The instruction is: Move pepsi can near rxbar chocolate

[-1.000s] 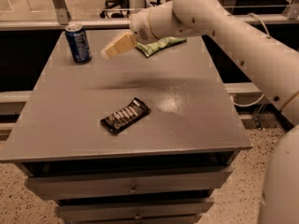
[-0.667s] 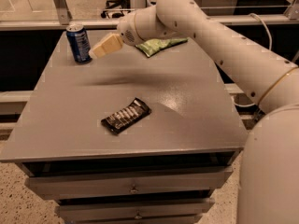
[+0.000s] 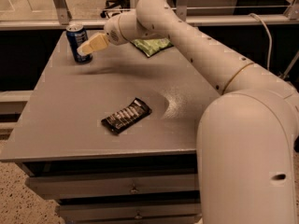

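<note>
The pepsi can [image 3: 76, 40], blue with a silver top, stands upright at the far left corner of the grey table [image 3: 70, 125]. The rxbar chocolate [image 3: 126, 115], a flat black bar with white lettering, lies near the table's middle front. My gripper [image 3: 85, 48] reaches in from the right at the end of the white arm, and its beige tip sits right at the can's right side, at about mid height. I cannot tell whether it touches the can.
A flat green snack bag [image 3: 152, 45] lies at the table's back edge, partly behind my arm. A glass partition with metal posts [image 3: 58, 3] stands behind the table. Drawers [image 3: 117, 185] run below the front edge.
My arm has swung left across the back of the table, bringing the gripper from near the green bag up to the can. The can and the bar have not moved.
</note>
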Tool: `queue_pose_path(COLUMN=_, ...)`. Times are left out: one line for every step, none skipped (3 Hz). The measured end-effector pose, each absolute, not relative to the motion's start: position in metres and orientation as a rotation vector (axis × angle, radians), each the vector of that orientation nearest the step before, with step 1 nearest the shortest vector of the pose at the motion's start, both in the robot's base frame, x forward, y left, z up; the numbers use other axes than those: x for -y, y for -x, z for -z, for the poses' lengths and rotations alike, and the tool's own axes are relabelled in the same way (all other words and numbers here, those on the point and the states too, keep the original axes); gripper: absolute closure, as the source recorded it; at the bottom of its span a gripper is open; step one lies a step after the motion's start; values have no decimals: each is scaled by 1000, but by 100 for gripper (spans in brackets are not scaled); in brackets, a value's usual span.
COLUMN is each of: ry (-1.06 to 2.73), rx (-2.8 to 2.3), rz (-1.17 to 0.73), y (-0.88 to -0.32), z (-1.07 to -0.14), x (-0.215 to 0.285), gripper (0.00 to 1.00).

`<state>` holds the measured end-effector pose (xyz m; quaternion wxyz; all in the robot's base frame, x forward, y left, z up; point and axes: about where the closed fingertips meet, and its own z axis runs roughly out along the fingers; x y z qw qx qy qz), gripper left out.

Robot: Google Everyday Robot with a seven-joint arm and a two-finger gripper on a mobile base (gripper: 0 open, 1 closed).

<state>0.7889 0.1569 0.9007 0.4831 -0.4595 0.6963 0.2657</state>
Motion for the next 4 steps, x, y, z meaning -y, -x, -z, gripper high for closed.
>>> queue_pose_path(ry=1119, rx=-1676, rz=-679, y=-801, z=-901, x=-179, gripper=0)
queue_pose_path(ry=1131, rx=-1650, rz=-725, y=-804, z=-904, x=-196, gripper=17)
queue_pose_path(ry=1144, rx=-1628, rz=-791, y=-800, z=-905, x=-211, gripper=41)
queue_pose_path(ry=1132, rx=-1617, rz=-835, y=-791, z=-908, x=-209, gripper=65)
